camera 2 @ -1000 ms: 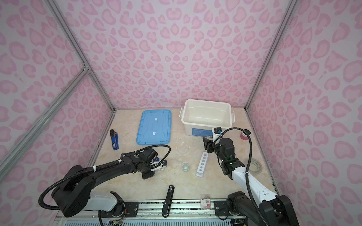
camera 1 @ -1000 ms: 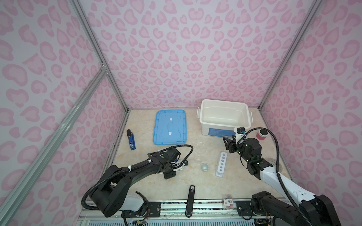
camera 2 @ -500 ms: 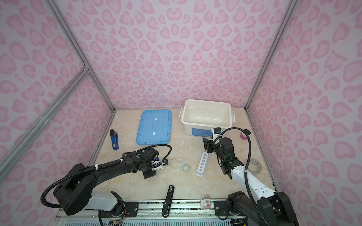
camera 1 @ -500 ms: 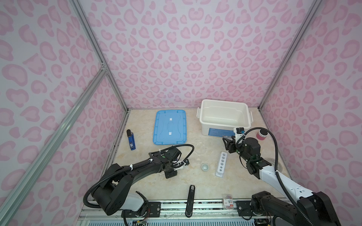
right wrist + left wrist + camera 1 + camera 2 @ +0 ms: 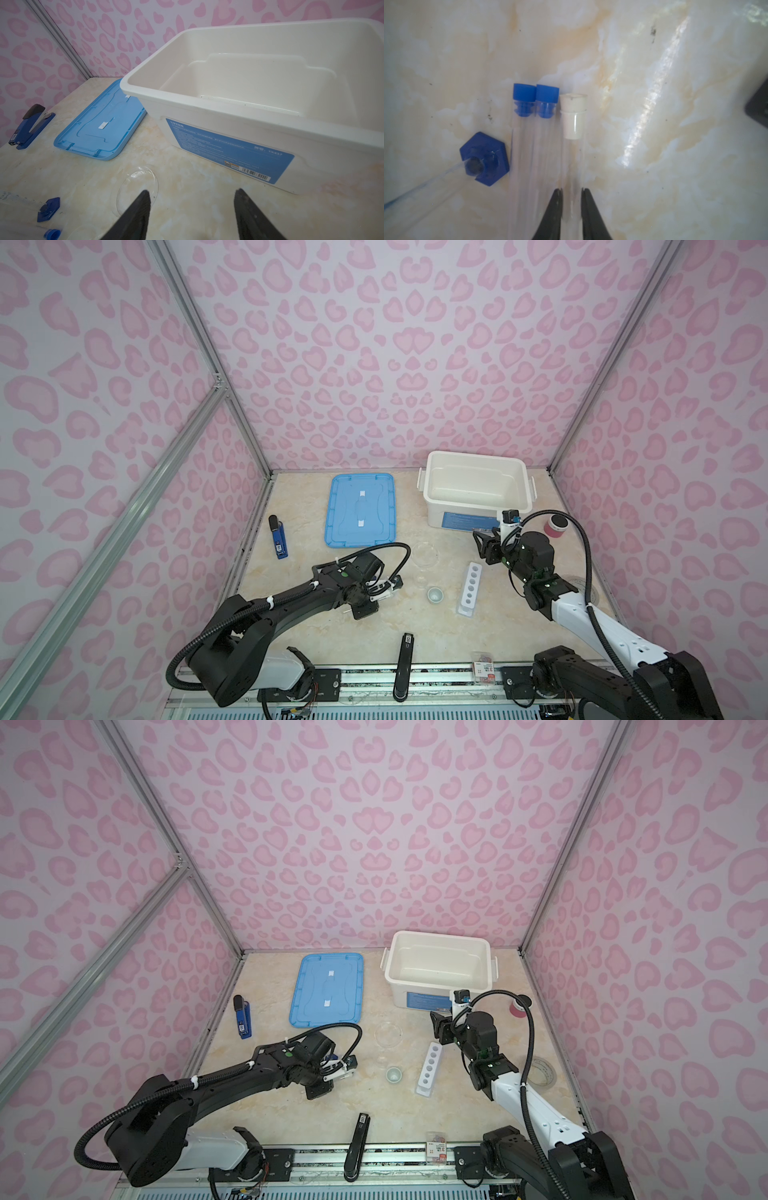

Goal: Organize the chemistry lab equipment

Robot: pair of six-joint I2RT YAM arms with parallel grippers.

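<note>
Tubes [image 5: 527, 135] blue-capped, just beside white-stoppered tube [image 5: 573, 124] clamped in left claw [image 5: 571, 189]; right claw [image 5: 192, 190] apart, facing bin [image 5: 228, 124].

On the marble table [image 5: 449, 635] lay a blue lid [image 5: 360, 510], white tub [image 5: 465, 502], blue stapler [image 5: 277, 537], holed rack [image 5: 471, 589], tiny cup [image 5: 434, 595] and test tubes [image 5: 524, 93].

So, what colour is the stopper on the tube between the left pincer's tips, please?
White stopper, clearest in left wrist view.
</note>
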